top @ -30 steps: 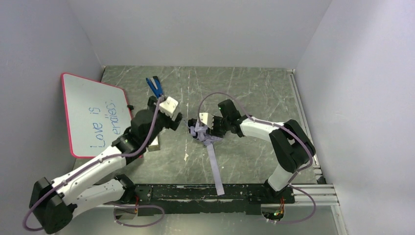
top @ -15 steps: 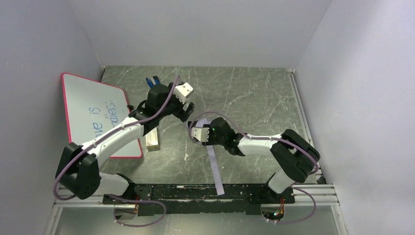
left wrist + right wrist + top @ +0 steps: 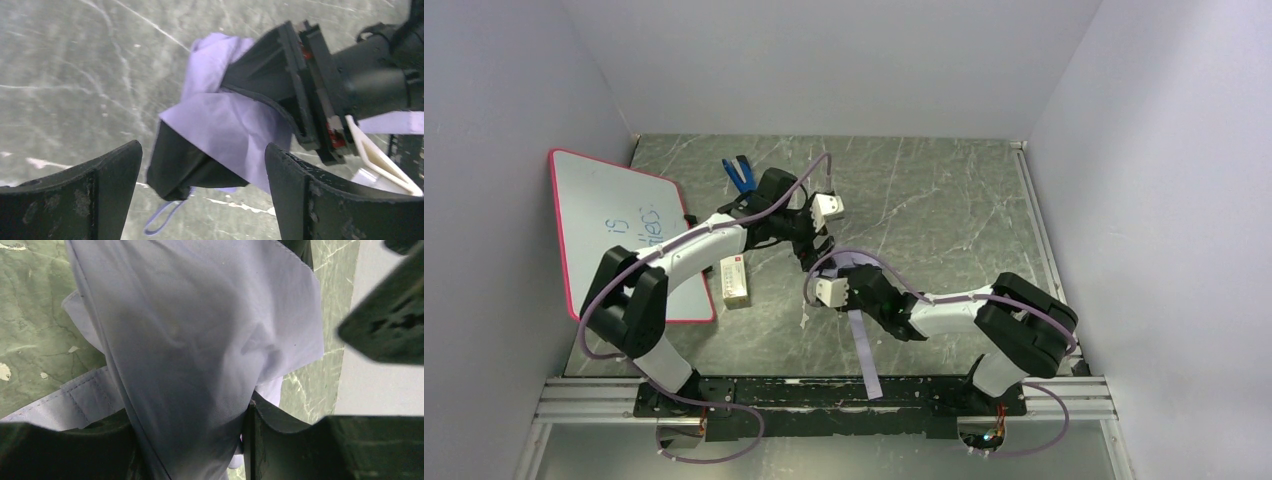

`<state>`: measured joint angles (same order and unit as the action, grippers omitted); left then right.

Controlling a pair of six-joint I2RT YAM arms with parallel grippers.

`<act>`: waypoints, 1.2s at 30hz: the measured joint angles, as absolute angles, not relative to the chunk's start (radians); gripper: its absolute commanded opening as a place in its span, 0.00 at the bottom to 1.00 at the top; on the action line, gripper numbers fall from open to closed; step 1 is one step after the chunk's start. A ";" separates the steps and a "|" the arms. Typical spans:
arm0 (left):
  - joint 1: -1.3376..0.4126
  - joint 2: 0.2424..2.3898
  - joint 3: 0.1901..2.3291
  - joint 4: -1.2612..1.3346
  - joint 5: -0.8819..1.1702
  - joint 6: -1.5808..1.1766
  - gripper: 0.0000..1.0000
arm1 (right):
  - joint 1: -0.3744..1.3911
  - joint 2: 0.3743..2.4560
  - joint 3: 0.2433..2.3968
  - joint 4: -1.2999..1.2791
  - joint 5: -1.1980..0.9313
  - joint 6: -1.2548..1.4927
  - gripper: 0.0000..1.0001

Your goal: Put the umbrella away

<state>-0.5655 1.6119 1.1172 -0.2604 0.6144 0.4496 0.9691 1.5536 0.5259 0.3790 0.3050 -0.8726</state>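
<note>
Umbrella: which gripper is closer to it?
Right. The right gripper is shut on the umbrella fabric; the left gripper hangs open just above it, a finger on each side, not touching.

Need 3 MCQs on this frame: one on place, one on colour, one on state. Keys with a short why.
1. Where does the long lavender fabric strap run?
A) toward the near edge of the grey-green marbled table
B) toward the far wall
C) toward the right wall

2. What colour is the rim of the rectangular whiteboard with blue handwriting?
A) green
B) pink-red
C) black

3. What is the right pincer doing?
A) open, empty
B) shut on the pale lavender folding umbrella
C) shut on the whiteboard

Key:
1 A: in the top view it trails to the near edge.
2 B: a pink-red border frames it.
3 B: the wrist view shows fabric clamped between its fingers.
</note>
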 measured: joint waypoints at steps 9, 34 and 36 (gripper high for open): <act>-0.595 1.684 1.122 -0.369 0.731 0.502 0.97 | 0.981 1.554 0.523 0.370 0.321 -0.884 0.00; -0.675 1.942 1.261 -0.495 0.609 0.656 0.43 | 0.985 1.547 0.515 0.349 0.335 -0.849 0.00; -0.684 1.941 1.268 -0.505 0.590 0.657 0.33 | 0.986 1.545 0.515 0.346 0.338 -0.850 0.05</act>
<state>-0.6838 1.9408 1.2678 -0.5053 0.5903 0.6575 0.9859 1.5452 0.5148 0.3458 0.3382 -0.8497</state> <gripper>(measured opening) 0.482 0.480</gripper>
